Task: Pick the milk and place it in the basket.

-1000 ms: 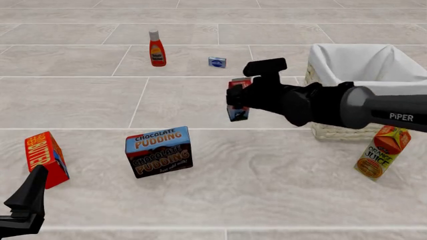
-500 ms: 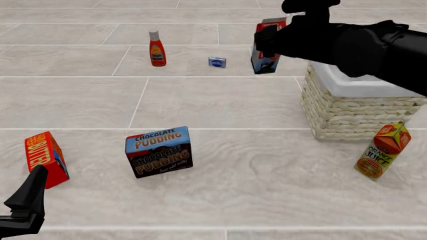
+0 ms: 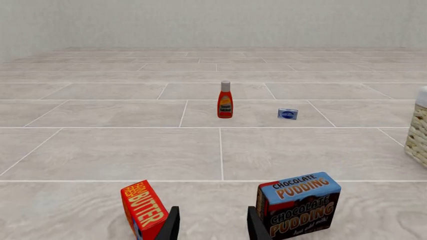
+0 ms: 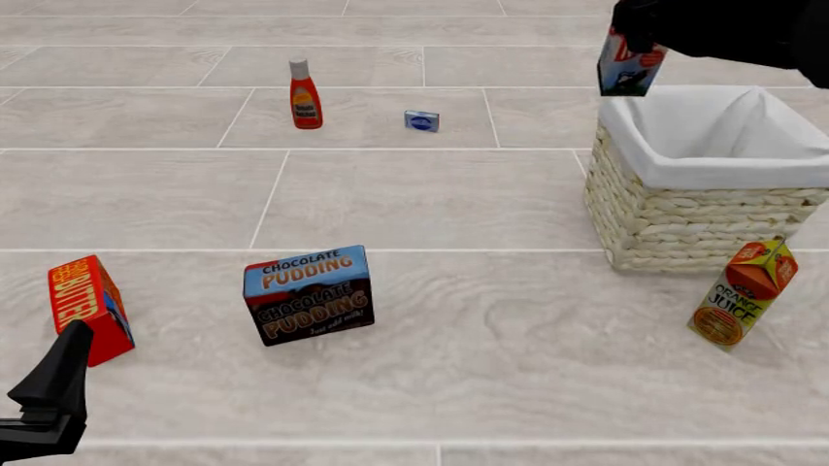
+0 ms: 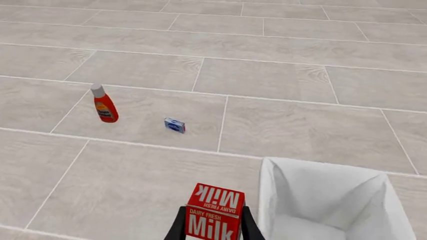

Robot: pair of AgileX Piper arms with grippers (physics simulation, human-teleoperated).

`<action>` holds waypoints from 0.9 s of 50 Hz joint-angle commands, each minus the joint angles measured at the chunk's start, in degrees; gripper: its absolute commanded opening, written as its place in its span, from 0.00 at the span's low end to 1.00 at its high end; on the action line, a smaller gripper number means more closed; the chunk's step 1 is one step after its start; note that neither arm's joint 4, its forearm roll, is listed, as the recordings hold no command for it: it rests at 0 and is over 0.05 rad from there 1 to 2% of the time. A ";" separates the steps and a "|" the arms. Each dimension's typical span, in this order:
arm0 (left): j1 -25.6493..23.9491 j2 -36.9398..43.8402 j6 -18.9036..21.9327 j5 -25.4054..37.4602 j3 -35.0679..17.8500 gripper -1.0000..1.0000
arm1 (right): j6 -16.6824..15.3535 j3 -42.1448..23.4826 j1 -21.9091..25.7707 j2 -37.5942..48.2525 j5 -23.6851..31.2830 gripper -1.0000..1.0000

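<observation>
The milk (image 4: pixel 630 70) hangs in the air at the top right of the front view, just beyond the far left corner of the basket (image 4: pixel 686 214). Only its blue, white and black lower part shows there. My right gripper (image 4: pixel 635 34) is shut on it, its body cut off by the frame's top edge. In the right wrist view the red milk (image 5: pixel 214 218) carton sits between the fingers, beside the basket (image 5: pixel 320 200) with its white lining. My left gripper (image 4: pixel 58 374) rests low at the front left, open, with nothing between its fingers (image 3: pixel 170 227).
On the floor stand a chocolate pudding box (image 4: pixel 309 294), a red butter box (image 4: pixel 88 306), a red sauce bottle (image 4: pixel 305 94) and a small blue box (image 4: pixel 421 120). An orange juice carton (image 4: pixel 741 293) leans just in front of the basket.
My right gripper has carried the milk up from the floor and to the right, from the middle to above the basket's far left corner. The left arm has not moved.
</observation>
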 commanded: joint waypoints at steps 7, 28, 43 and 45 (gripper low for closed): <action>0.00 -0.01 0.01 0.00 0.00 1.00 | 0.18 2.00 -10.93 -2.82 -0.02 0.00; 0.00 0.00 0.00 0.00 0.00 1.00 | -0.92 4.07 -16.58 2.36 -1.89 0.00; 0.01 -0.01 0.01 0.00 0.00 1.00 | -1.72 0.65 -18.46 9.87 -1.62 0.00; 0.00 0.01 -0.01 0.00 0.00 1.00 | -1.70 0.65 -18.52 10.63 -1.84 0.00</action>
